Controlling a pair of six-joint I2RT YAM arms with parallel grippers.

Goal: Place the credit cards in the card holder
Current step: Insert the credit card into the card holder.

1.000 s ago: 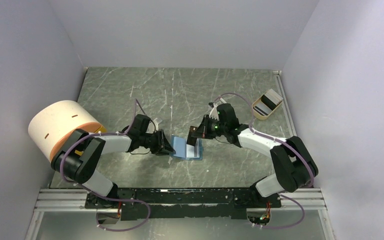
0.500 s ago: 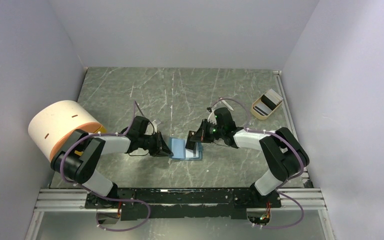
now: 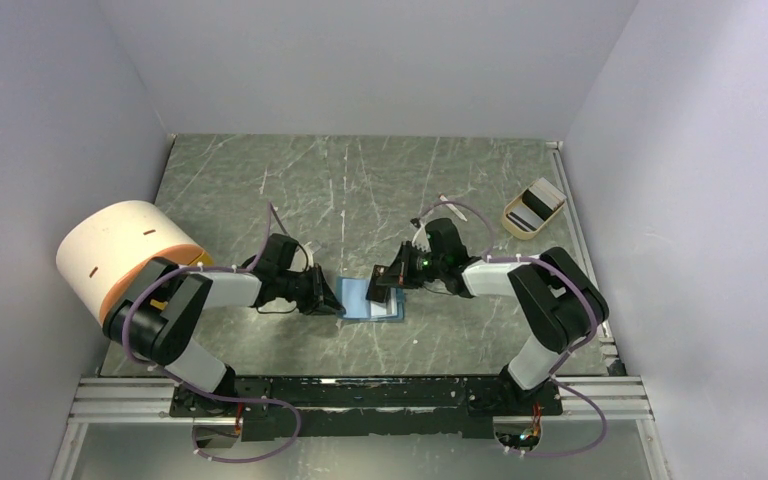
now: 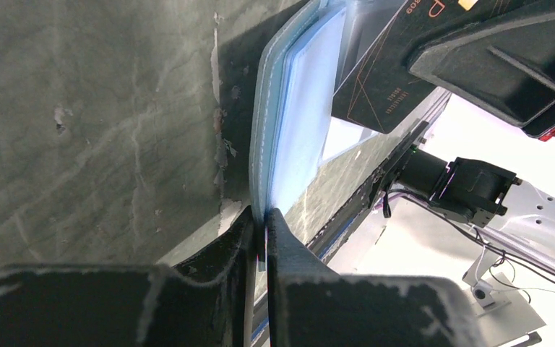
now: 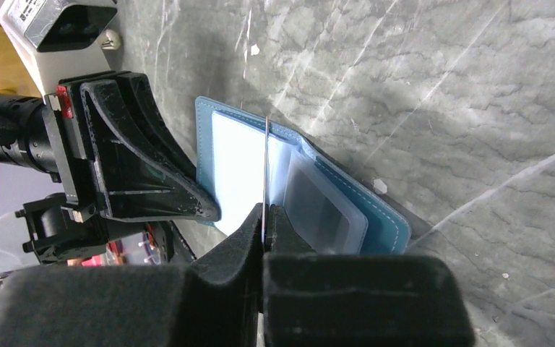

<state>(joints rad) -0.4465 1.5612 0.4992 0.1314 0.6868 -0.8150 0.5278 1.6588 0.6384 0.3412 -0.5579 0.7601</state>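
Clamping cover edge of card holder (image 4: 262,137), L pincer (image 4: 260,224) holds it open so R pincer (image 5: 265,217), gripping dark credit card (image 4: 376,90), can reach slots (image 5: 321,206).

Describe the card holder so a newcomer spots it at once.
On the green marbled table, look front centre, where the left gripper and right gripper face each other. The card holder lies open between them: a flat teal-blue case, the only blue thing, unlike the tan tray at the far right.

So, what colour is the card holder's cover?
Teal-blue; the card holder shows best in the right wrist view.
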